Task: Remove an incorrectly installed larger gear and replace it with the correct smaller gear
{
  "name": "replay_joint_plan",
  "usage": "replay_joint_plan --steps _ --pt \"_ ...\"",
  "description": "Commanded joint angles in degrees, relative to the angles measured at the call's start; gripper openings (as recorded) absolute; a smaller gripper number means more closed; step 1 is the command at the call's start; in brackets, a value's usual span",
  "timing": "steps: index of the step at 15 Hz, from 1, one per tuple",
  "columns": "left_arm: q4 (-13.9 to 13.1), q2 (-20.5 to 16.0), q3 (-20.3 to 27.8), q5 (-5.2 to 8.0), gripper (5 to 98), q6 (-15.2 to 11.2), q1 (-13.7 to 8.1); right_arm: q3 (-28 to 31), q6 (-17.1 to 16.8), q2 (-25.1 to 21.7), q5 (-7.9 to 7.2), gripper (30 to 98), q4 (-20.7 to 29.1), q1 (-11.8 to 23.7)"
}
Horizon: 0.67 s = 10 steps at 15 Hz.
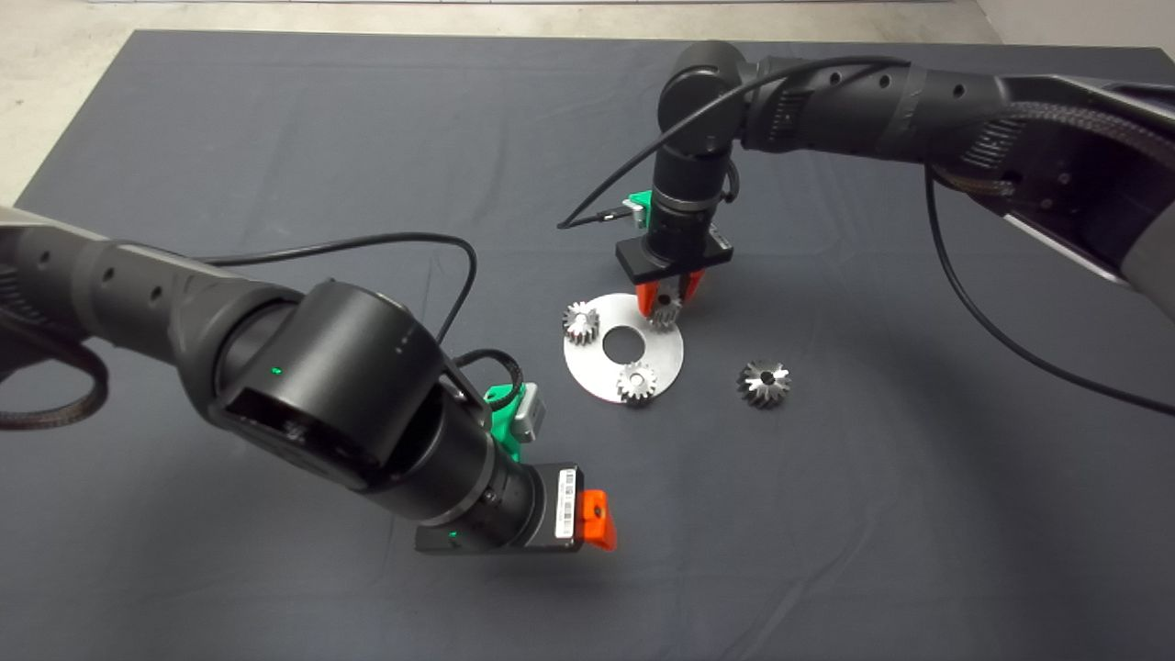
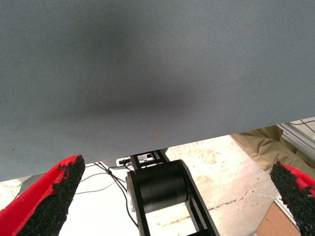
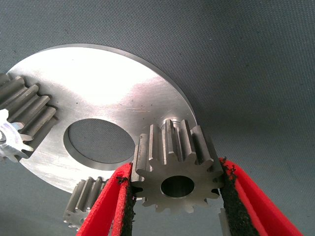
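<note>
Nearest, the left hand (image 1: 597,520) hovers over the bench's dark mat (image 1: 275,138), fingers spread apart and empty. Farther in, the wide silver-grey flared gear (image 1: 764,382) lies on the mat beside the round steel disc (image 1: 663,353). At the disc's far edge, the right hand (image 1: 670,296) grips the small silver toothed gear (image 3: 178,167).

Even, soft overhead light falls on the dark mat (image 1: 275,138). The arms cast faint blurred shadows. The round metal plate (image 1: 665,353) glares bright white. In the right wrist view the close smaller gear (image 3: 177,169) is sharp, and the mat behind it stays fairly clear.
</note>
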Motion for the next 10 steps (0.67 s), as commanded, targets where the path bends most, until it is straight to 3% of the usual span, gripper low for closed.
replay_joint_plan --steps 1,7,10 --pt "-0.3 0.0 0.0 -0.02 97.9 0.1 -0.9 0.2 -0.1 0.8 -6.67 40.4 -0.6 1.9" --pt "-0.3 -0.1 -0.1 0.07 97.9 0.1 -0.9 0.4 -0.1 1.3 -6.67 43.6 -0.6 1.9" --pt "-0.3 -0.1 0.0 0.07 97.9 0.1 -0.9 0.3 -0.1 1.5 -6.67 49.0 -0.6 1.9"
